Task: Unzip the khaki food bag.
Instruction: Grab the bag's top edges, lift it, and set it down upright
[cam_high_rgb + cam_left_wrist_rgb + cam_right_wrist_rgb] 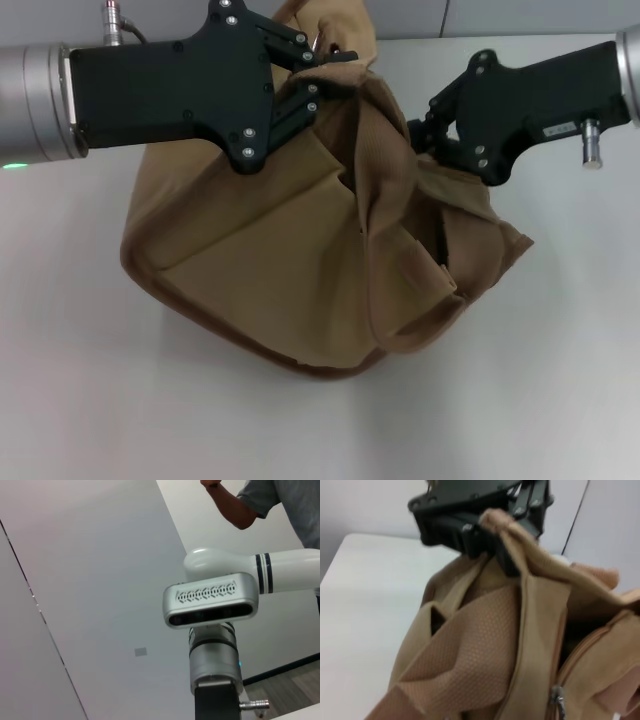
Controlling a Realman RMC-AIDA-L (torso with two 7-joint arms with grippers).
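Observation:
The khaki food bag [300, 260] sits slumped and creased on the white table, with a wide flap hanging over its front right. My left gripper [318, 60] is shut on a bunch of fabric at the bag's top back edge and holds it up. That gripper also shows in the right wrist view [492, 522], pinching the fabric. My right gripper [418, 135] is against the bag's upper right side, its tips hidden by a fold. The zipper's silver pull [559, 700] shows in the right wrist view, on a partly parted zipper line.
The white table [100, 400] spreads to all sides of the bag. The left wrist view shows a wall, my right arm with its camera [212, 602] and a person [280, 505] standing behind.

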